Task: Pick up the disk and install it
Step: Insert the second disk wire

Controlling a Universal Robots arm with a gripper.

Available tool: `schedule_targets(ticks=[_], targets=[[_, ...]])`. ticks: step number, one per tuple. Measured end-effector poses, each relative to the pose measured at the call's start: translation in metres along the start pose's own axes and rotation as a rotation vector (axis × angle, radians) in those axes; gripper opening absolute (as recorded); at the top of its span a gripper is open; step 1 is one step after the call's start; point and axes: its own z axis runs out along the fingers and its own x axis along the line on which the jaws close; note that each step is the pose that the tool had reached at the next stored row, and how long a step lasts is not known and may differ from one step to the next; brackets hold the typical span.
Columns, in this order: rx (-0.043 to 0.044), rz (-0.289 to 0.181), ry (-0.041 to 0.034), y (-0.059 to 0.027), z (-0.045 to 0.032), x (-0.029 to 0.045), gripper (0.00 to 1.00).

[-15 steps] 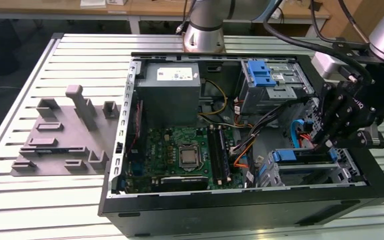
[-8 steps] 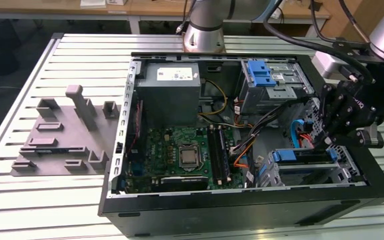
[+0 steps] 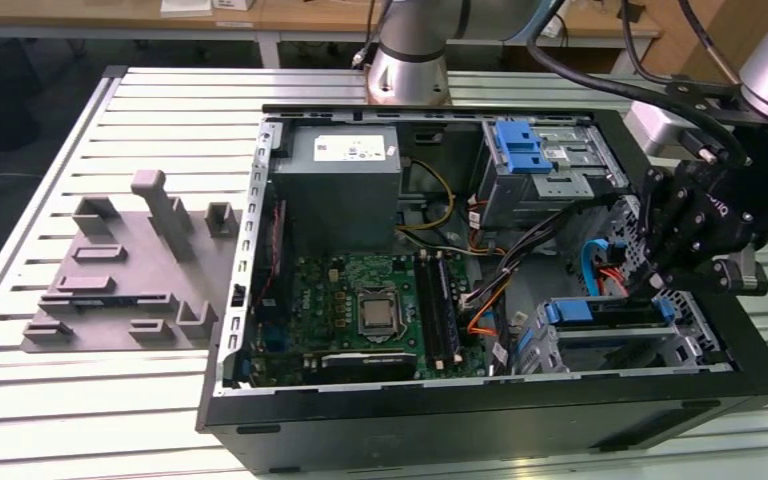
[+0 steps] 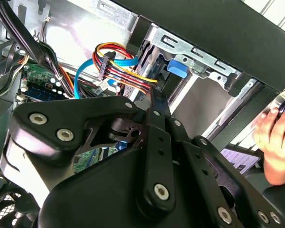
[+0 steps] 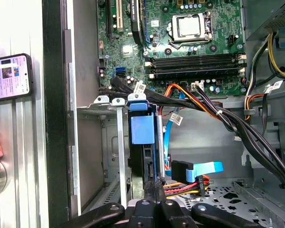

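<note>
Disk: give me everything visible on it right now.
The disk stands on edge in a slot of the metal drive cage at the case's lower corner. Mostly its blue plastic bracket shows, with a dark body edge below. The gripper is at its rear end, beside the orange and blue cables. In the exterior view the blue bracket shows in the cage.

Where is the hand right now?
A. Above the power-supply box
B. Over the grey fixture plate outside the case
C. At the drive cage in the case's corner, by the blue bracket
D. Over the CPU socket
C: in the exterior view the hand hangs at the drive cage, and the first wrist view shows the disk with its blue bracket standing in that cage just ahead of it.
</note>
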Motion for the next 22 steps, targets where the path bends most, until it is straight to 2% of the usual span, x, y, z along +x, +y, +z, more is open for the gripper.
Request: schedule_targets(ticks=[5,7,9,11,19,22], targets=[[0.0008,0.000,0.0001,0.0003,-0.0003,0.0000,0.11],[0.0053,0.000,-0.0002,0.0028,-0.0002,0.0002,0.11],[0.0136,0.001,-0.0011,0.0059,0.0001,0.0005,0.11],[0.0165,0.001,-0.0011,0.0067,-0.0013,0.0007,0.11],[0.0168,0.001,-0.0014,0.0080,-0.0234,0.0024,0.11],[0.0182,0.001,-0.0017,0.0102,-0.0274,0.0028,0.11]])
